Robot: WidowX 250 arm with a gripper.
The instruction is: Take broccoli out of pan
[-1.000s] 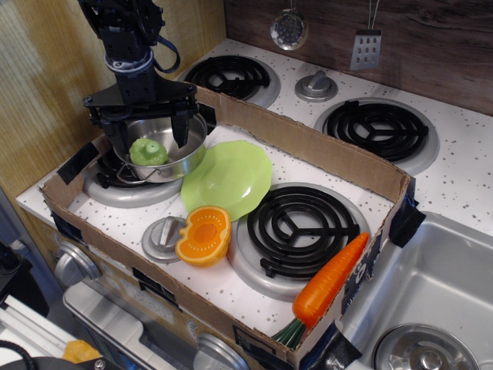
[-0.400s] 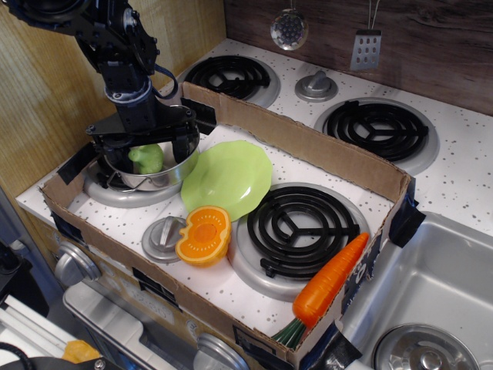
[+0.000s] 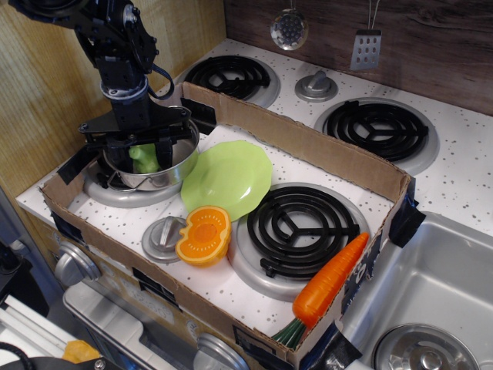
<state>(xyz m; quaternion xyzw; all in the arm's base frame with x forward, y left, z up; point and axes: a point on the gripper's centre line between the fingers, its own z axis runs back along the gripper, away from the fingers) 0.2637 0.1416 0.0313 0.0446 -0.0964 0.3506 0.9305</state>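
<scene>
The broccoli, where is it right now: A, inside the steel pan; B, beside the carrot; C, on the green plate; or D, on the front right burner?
A: the broccoli sits inside the pan on the front left burner, with the hand lowered over it.

Green plate [image 3: 228, 179], orange half (perhaps a pepper) [image 3: 204, 235], carrot [image 3: 327, 282].

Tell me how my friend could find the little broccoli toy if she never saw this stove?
Look inside the cardboard box on the stove, at its far left end. There a shiny steel pan sits under the black gripper. The broccoli is the small bumpy green lump inside it, unlike the flat green plate beside the pan.
</scene>
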